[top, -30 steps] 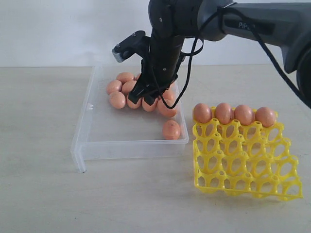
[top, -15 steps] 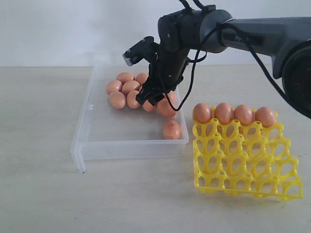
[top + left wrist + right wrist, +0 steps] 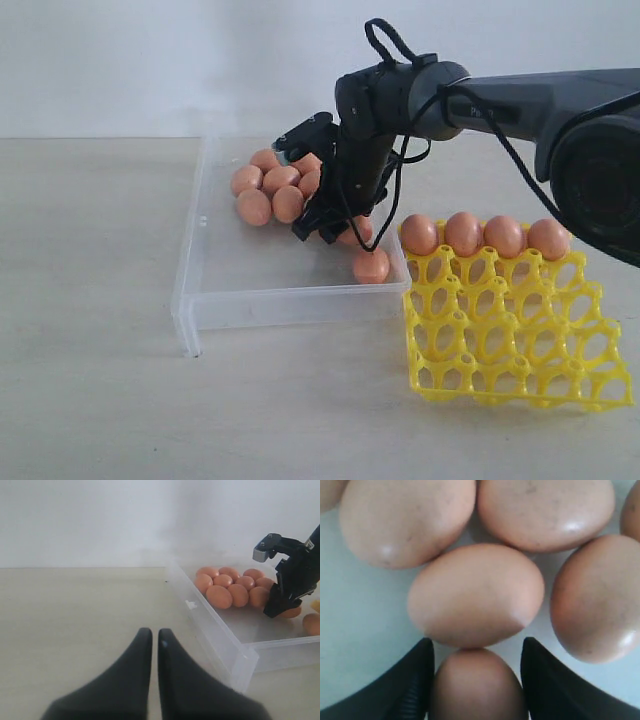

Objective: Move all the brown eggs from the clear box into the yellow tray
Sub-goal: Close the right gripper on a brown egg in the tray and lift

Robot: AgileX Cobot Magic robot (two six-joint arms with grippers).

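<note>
The clear box (image 3: 290, 305) lies left of the yellow tray (image 3: 510, 340). A cluster of brown eggs (image 3: 270, 190) fills the box's far end, and one lone egg (image 3: 371, 265) lies near its front right corner. Several eggs (image 3: 485, 235) sit in the tray's back row. My right gripper (image 3: 322, 232) is down inside the box at the cluster's right edge. In the right wrist view it (image 3: 477, 645) stands open, with one shadowed egg (image 3: 477, 690) on the box floor between its fingers and other eggs (image 3: 475, 595) just beyond. My left gripper (image 3: 153, 632) is shut and empty over bare table beside the box (image 3: 225, 640).
The box's right wall stands almost against the tray's left edge. The right arm's cable loops (image 3: 385, 40) rise above the box. Bare table (image 3: 90, 300) stretches to the left and front of the box.
My right gripper has moved down and to the right, from the middle of the egg cluster to its right edge, and its jaws have widened. The clear box has slid right, toward the tray.
</note>
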